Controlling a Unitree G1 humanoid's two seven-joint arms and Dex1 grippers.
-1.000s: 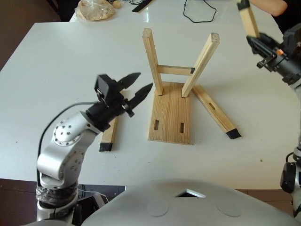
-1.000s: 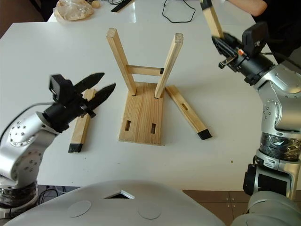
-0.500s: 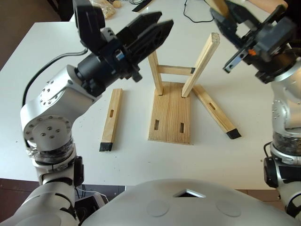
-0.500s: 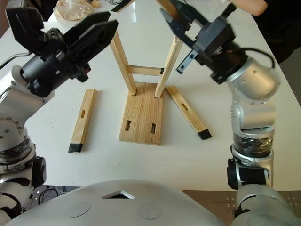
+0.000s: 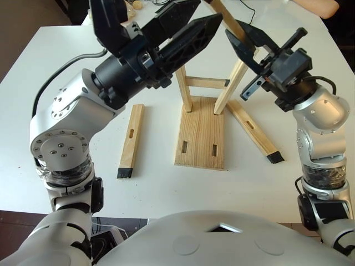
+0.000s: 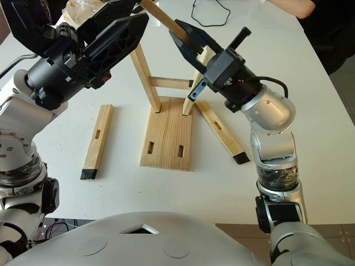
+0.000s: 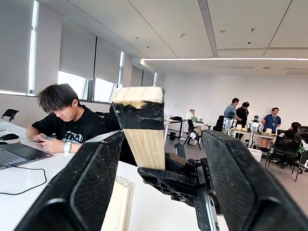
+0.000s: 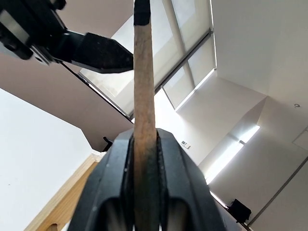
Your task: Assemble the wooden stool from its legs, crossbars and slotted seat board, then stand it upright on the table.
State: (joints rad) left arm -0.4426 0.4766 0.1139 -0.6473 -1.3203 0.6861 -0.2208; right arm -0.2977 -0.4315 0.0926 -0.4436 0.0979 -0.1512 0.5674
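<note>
The slotted seat board (image 5: 199, 133) lies flat on the white table (image 5: 66, 83). Two legs (image 5: 180, 72) stand in its far slots, joined by a crossbar (image 5: 206, 83). My right gripper (image 6: 173, 26) is shut on a loose crossbar (image 6: 166, 16), held slanting high above the stool; its grip is seen close in the right wrist view (image 8: 144, 134). My left gripper (image 5: 209, 8) is raised and open, its fingers on either side of that crossbar's black-tipped end (image 7: 142, 130) without touching it. Two loose slotted pieces lie flat, one left (image 5: 132, 141) and one right (image 5: 255, 133) of the board.
A crumpled bag (image 6: 75, 8) and a black cable (image 6: 211, 14) lie at the table's far edge. The near table edge (image 5: 166, 208) runs just in front of the board.
Both arms rose higher above the table. My right gripper swung the crossbar left to above the stool. My left gripper lifted from beside the left loose piece up to the crossbar's end.
</note>
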